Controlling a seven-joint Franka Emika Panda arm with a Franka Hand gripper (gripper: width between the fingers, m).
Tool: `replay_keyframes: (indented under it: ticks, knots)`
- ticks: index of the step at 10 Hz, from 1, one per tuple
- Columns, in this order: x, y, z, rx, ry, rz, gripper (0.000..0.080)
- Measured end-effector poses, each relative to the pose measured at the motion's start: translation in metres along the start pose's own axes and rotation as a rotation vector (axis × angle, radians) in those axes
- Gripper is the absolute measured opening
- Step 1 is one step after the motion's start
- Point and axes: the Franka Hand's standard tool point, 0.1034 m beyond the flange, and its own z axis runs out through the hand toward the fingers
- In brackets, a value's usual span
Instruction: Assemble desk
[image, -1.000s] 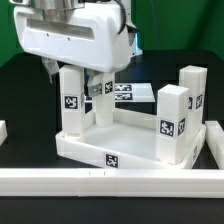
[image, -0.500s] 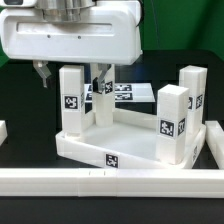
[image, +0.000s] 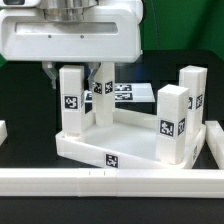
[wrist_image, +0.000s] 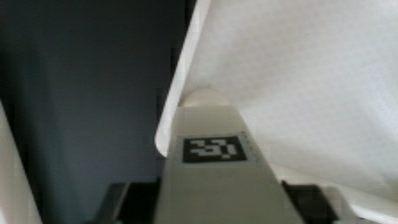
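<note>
1. Exterior view's left: the leg (image: 71, 98) stands upright in the desk's (image: 128, 150) corner socket, w/ my jaws (image: 73, 74) straddling its top, one finger per side.
2. Jaws partly closed round the leg; can't tell if they're gripping. In wrist view the leg (wrist_image: 217, 165) sits centred, prob. for screwing in.
3. Mid: tray on the worktop, third leg (image: 101, 100) behind.
4. Right: two legs (image: 173, 122) upright, prob. seated.

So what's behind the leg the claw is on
Behind the near leg that the claw straddles stands the third leg, a little to the right, with nearly its full height showing. Farther back the marker board lies flat on the table. The third leg's base on the tray floor is visible.
</note>
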Motion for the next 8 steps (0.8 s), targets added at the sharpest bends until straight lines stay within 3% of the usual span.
replay_keyframes:
  ticks: [3,8]
  knots:
    - [0.0,-0.0001,0.0,0.0,0.0,0.031,0.0288]
    - [0.0015,0.0001,0.0009,0.061,-0.001,0.555,0.0289]
